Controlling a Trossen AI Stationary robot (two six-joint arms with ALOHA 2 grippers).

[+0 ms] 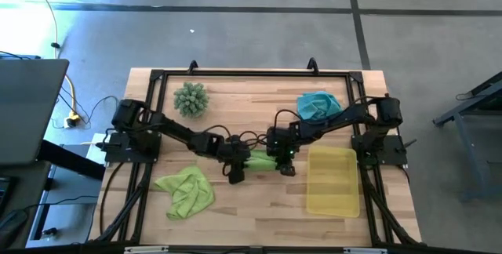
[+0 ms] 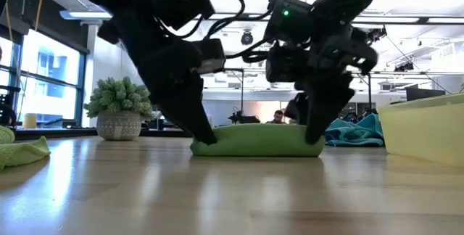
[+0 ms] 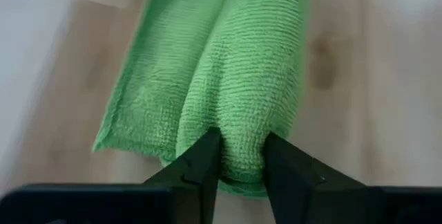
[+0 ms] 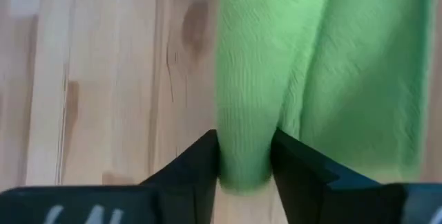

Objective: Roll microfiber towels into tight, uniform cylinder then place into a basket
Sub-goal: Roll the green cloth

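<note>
both end effectors pinch the ends of a rolled green towel

the left end effector (image 3: 242, 165) is clenched on one end of a lime green rolled towel (image 1: 261, 160), its two dark fingers (image 3: 200, 172) pressing a fold of the cloth between them. the right end effector (image 4: 245, 162) grips the opposite end of the same roll in the same way. in the low view the roll (image 2: 257, 141) lies flat on the tabletop (image 1: 251, 211) with one end effector planted at each end.

the tabletop is pale wooden planks framed by a black rail. the roll sits near the middle of it. just beside the roll, on the right arm's side, lies the translucent yellow basket (image 1: 333, 180), nothing visible inside it. a second lime green towel (image 1: 186, 190) lies crumpled toward the near left, well apart from the roll. a teal towel (image 1: 318, 105) lies bunched at the far side, beyond the basket. a spiky green plant ball (image 1: 190, 99) stands in a pale pot at the far left.

beyond the tabletop the low view shows an open room with ceiling lights, windows on the left and a person seated far back.

both arms reach inward from their bases at the two sides of the tabletop, elbows bent, wrists tipped down so the fingers meet the cloth from above.
</note>
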